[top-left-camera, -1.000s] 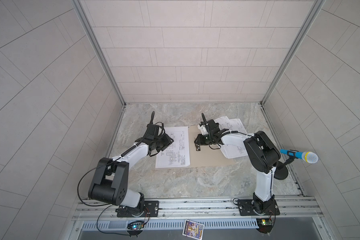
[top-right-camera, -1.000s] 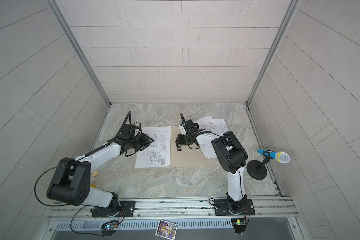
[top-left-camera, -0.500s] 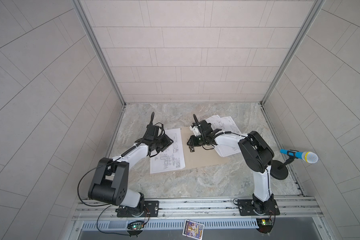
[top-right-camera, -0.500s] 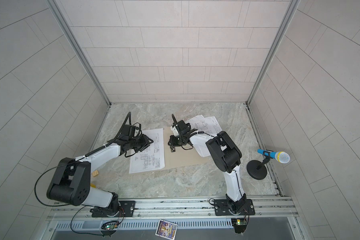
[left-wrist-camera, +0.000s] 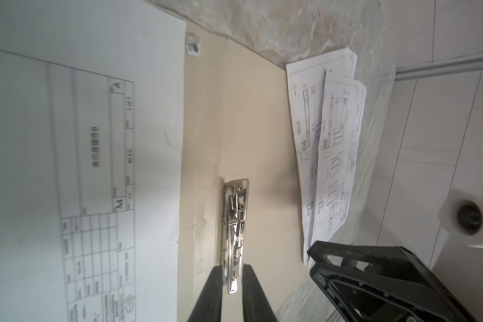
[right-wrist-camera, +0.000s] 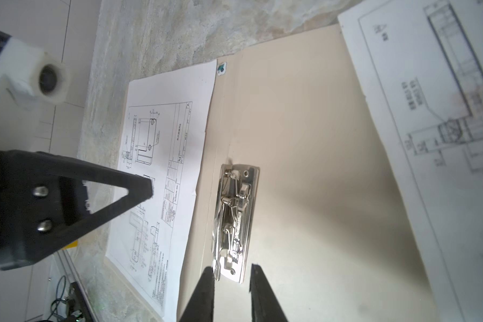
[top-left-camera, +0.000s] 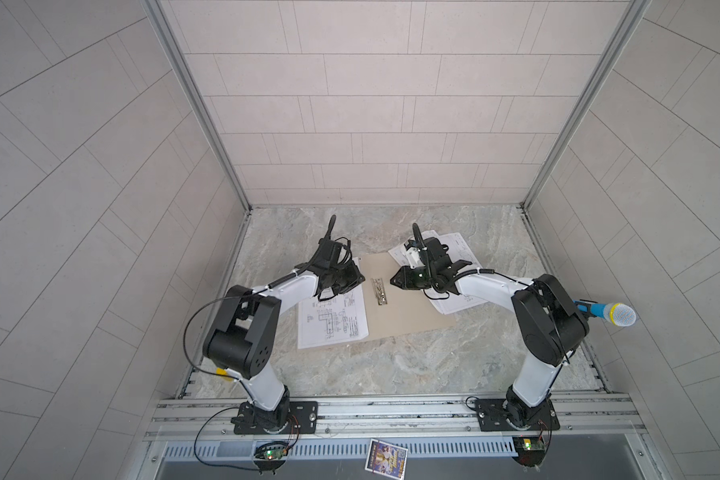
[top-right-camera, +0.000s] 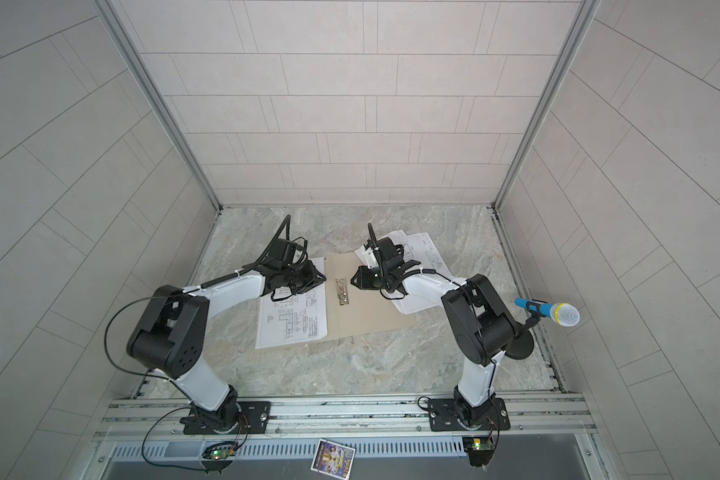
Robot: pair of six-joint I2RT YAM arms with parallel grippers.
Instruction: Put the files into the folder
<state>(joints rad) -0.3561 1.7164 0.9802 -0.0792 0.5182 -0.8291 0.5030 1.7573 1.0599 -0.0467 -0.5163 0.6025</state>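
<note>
Between left claw (top-left-camera: 362, 281) and right claw (top-left-camera: 392, 282), both barely parted, empty, lies a clip (top-left-camera: 379, 292).

The near half of the counter (top-left-camera: 391, 365) lies bare, and so does a strip along the far wall. Over the folder (top-left-camera: 408, 320) room is tight: the left pincer (top-left-camera: 361, 282) and right pincer (top-left-camera: 393, 282) sit low, facing each other across the metal clip (top-left-camera: 379, 292). Loose files (top-left-camera: 458, 247) lie under the right arm, and a microphone (top-left-camera: 607, 312) on its stand crowds the right edge.
</note>
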